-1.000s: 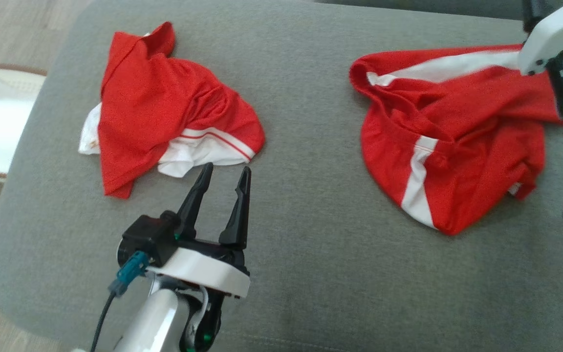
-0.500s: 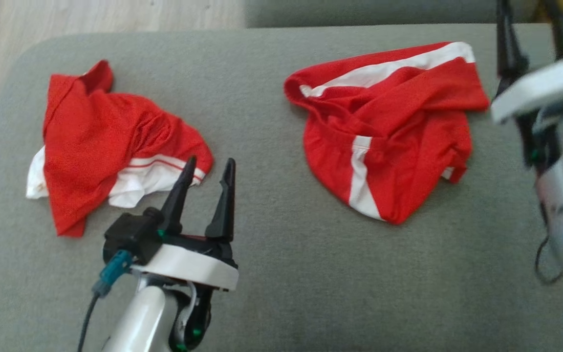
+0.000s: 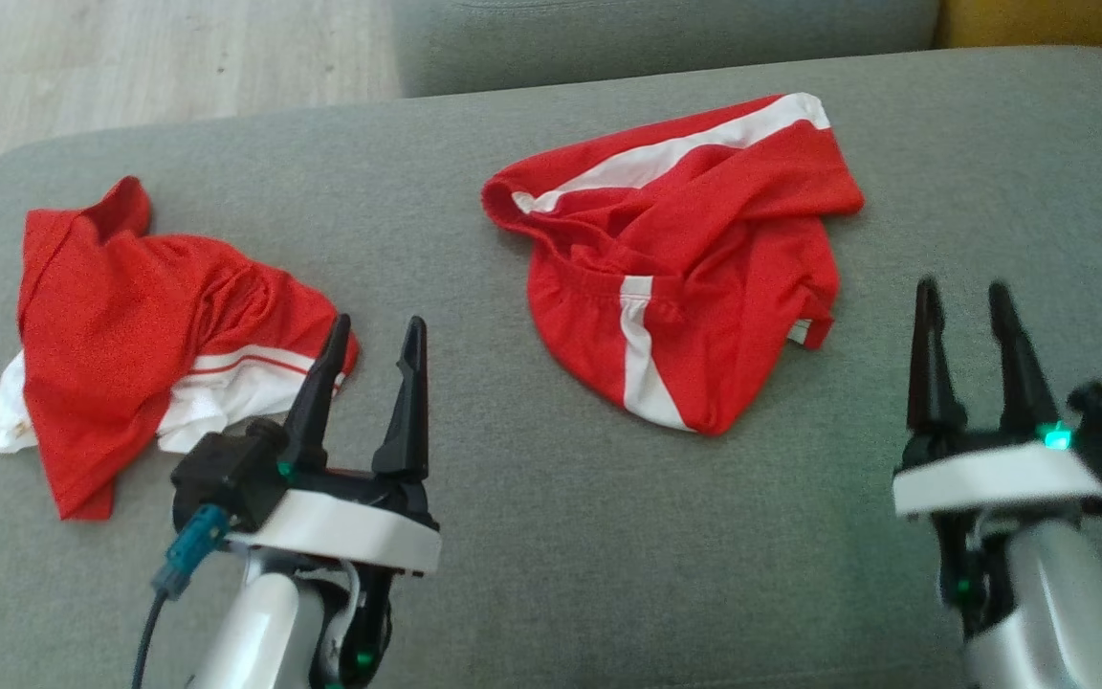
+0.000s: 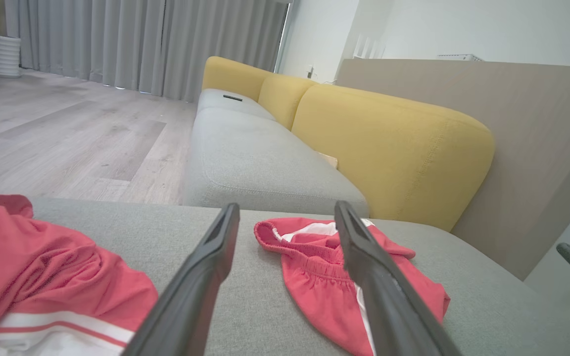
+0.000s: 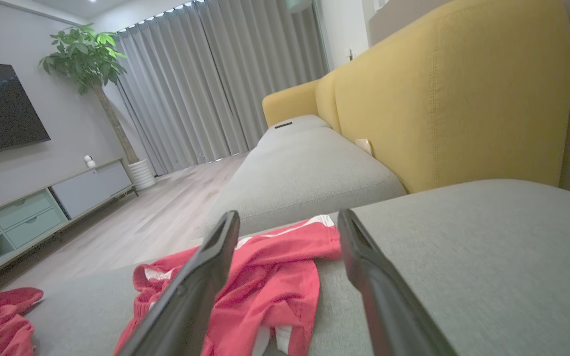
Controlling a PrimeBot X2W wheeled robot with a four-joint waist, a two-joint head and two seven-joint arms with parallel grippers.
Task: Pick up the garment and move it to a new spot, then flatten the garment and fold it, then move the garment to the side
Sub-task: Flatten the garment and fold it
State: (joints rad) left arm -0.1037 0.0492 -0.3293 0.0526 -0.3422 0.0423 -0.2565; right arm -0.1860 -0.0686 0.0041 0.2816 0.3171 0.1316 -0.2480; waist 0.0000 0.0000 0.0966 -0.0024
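Okay, left gripper and right gripper fingers spread, empty; we risk pinching one layer of crumpled shorts, or the shirt instead.

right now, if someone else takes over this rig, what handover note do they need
Left end effector: open, empty, over the grey fabric sofa cushion, tips beside the edge of the crumpled red and white shirt.
Right end effector: open, empty, to the right of the crumpled red shorts with white stripes.
Things: the shirt lies at the left of the cushion and the shorts near the middle, apart from each other.
Done: nothing that shows; both garments are bunched and unfolded.
Left: pick up a garment, move it, flatten it, fold it and set it aside.
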